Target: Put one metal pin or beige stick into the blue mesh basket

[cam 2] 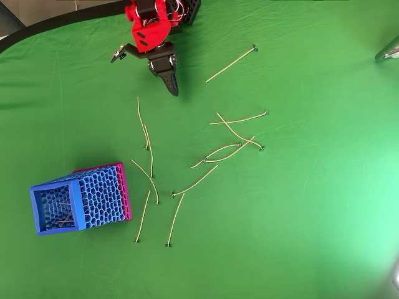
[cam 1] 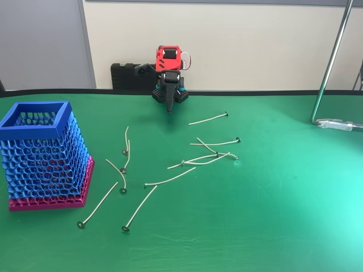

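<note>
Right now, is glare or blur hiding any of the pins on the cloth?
Fixed view: a bright sheen on the green cloth at right, away from the pins, which read sharp. Overhead view: a sheen at right too, pins crisp, basket looks tipped by perspective.

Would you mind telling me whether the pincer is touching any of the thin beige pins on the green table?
Apart. The overhead view shows the pincer pointing down near the arm's base, with bare green cloth between its tip and the nearest thin beige pin.
</note>
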